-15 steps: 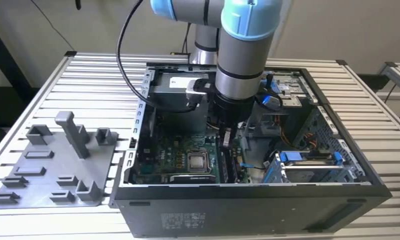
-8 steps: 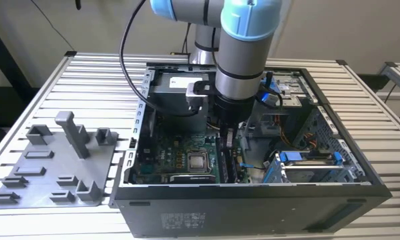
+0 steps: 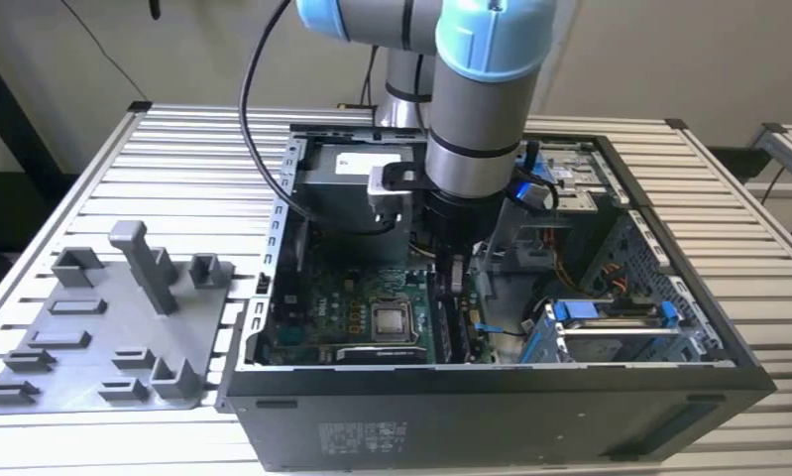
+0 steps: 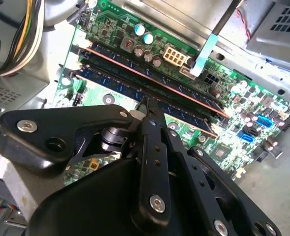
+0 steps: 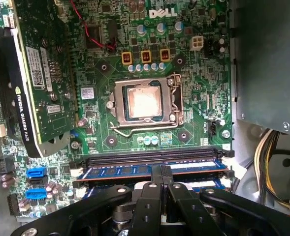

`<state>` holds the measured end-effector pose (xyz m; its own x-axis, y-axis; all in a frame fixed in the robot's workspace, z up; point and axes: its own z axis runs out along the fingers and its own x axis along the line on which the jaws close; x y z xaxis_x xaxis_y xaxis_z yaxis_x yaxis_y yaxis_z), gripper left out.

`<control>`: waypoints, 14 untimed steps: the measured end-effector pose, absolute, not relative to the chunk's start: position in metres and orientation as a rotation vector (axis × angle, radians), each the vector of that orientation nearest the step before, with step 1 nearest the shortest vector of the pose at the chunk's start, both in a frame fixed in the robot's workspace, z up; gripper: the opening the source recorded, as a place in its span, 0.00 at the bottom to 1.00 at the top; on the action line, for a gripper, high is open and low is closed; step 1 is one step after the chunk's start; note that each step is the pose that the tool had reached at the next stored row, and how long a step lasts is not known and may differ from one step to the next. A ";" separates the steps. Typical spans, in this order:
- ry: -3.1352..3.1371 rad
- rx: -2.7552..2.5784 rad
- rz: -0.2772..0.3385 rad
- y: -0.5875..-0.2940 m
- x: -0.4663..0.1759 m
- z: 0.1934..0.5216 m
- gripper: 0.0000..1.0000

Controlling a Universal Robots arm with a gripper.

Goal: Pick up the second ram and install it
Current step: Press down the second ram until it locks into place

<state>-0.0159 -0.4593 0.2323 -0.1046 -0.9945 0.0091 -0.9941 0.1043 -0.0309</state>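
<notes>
- Two long, thin, dark blue-green memory sticks side by side in the slots of the green motherboard (image 5: 194, 105), inside the open black computer case (image 3: 502, 372).
- Lies on its side on the slatted metal table (image 3: 52, 198), open face up.
- Black end effector (image 3: 455, 270) down inside the case, at the end of the grey arm with pale blue joints (image 3: 482, 99).
- Fingers drawn fully together in both wrist views, no gap visible between them, nothing gripped as far as can be seen.
- Fingertips (image 5: 160, 171) touching the top edge of the second ram (image 5: 120, 171), about midway along its length; the same contact in the second wrist view, end effector (image 4: 146, 102) on second ram (image 4: 110, 86).
- Second ram upright in its slot, next to two empty black slots (image 5: 149, 158) on the side of the silver processor socket (image 5: 144, 104).
- Grey plastic holder plate with upright posts (image 3: 91, 337) on the table, just beside the case at the exterior view's left.
</notes>
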 end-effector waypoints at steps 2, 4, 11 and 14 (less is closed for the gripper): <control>2.338 -2.105 -0.021 -0.459 -0.016 0.232 0.11; 2.348 -2.119 0.003 -0.459 -0.015 0.232 0.11; 2.278 -2.196 0.003 -0.459 -0.014 0.231 0.11; 2.268 -2.206 0.003 -0.459 -0.011 0.231 0.11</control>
<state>-0.0108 -0.4594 0.2311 -0.0276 -0.9995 0.0146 -0.9995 0.0279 0.0170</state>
